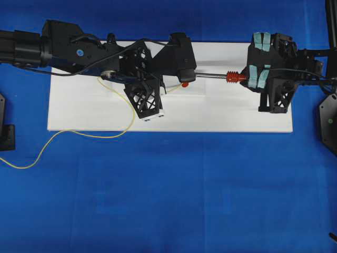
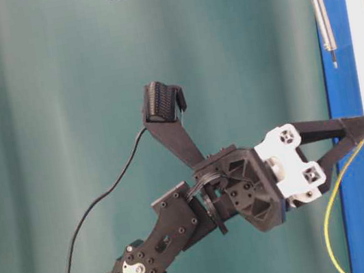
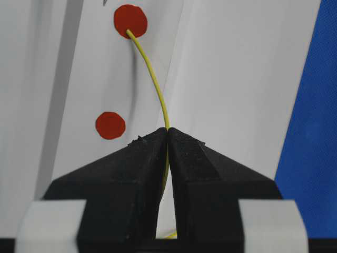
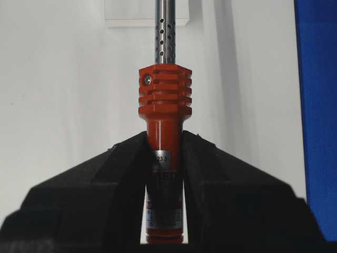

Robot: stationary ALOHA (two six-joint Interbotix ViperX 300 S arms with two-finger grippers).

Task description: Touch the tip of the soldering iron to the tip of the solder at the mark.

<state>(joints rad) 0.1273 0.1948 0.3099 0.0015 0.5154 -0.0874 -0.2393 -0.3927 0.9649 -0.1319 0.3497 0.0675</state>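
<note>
Between the left hand's (image 3: 168, 132) pinching fingers, solder (image 3: 155, 79); iron (image 4: 164, 105) clamped in right hand (image 4: 166, 145).

Solder (image 3: 156, 84): thin yellow wire, tip resting on a red mark (image 3: 130, 20). Soldering iron (image 4: 164, 121): red-orange ribbed collar, perforated silver shaft.

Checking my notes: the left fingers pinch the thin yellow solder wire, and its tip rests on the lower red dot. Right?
Not quite. The left wrist view shows the thin yellow solder wire, pinched by the left fingers, ending on the upper red dot, not the lower red dot.
</note>
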